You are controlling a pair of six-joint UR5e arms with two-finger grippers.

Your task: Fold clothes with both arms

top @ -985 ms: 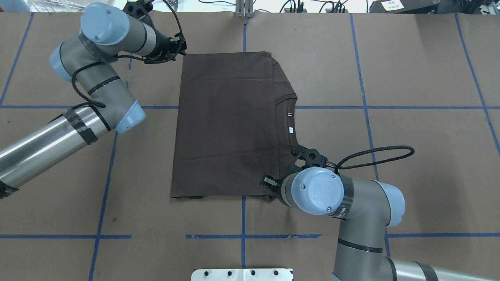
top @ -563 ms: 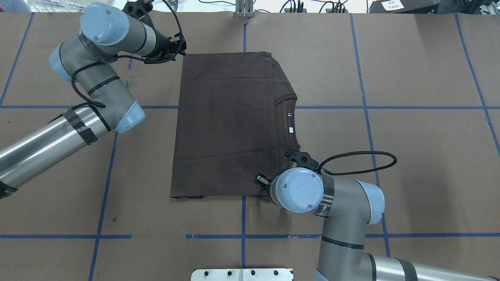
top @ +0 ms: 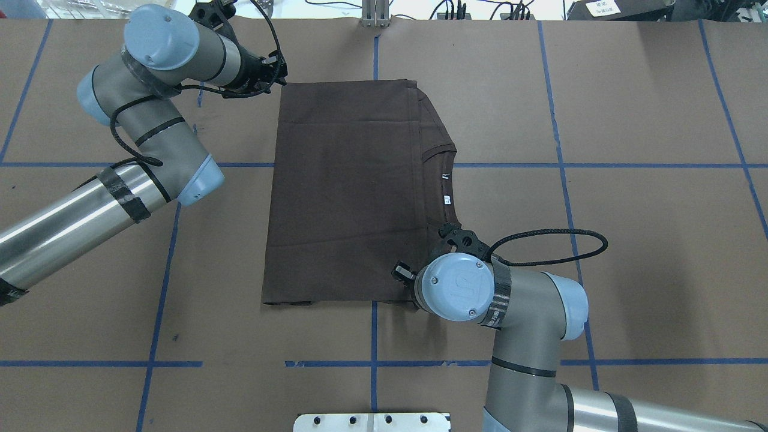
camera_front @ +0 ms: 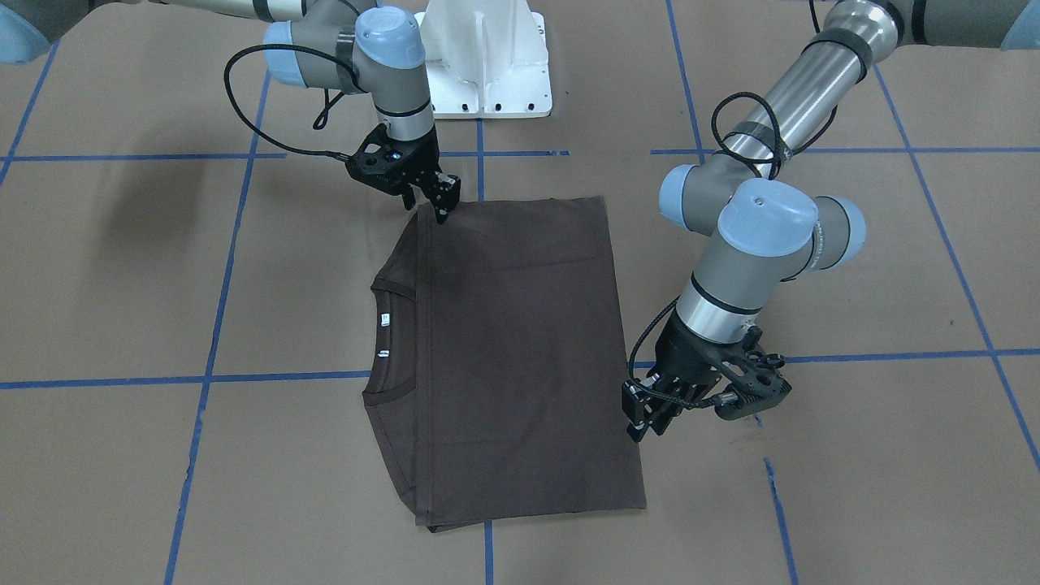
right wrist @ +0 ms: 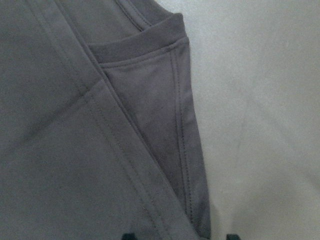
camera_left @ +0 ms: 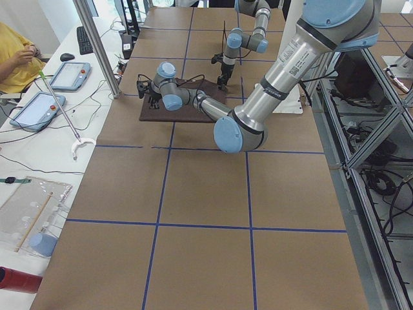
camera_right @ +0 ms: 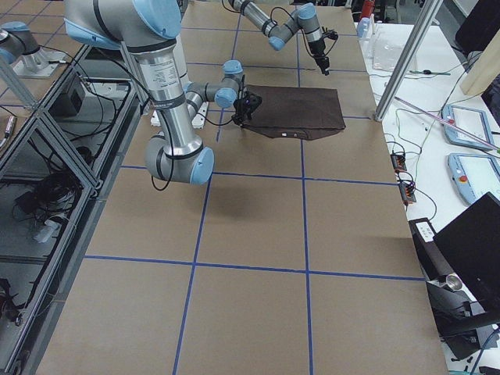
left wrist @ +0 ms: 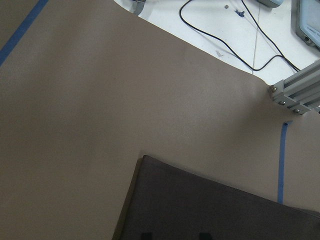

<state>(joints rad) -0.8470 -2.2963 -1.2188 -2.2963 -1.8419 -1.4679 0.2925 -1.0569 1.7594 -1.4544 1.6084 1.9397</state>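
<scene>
Dark brown T-shirt (top: 348,192), folded; right gripper (camera_front: 426,203), wrist-hidden overhead, shows front-on spread at its 11 o'clock corner, left gripper (camera_front: 642,418) spread at 4 o'clock.

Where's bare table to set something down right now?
Widest: table right of the shirt, beyond the right arm. Also near-left, between left arm and base plate. Crowded at the shirt corners by the left pincer and right pincer.
</scene>
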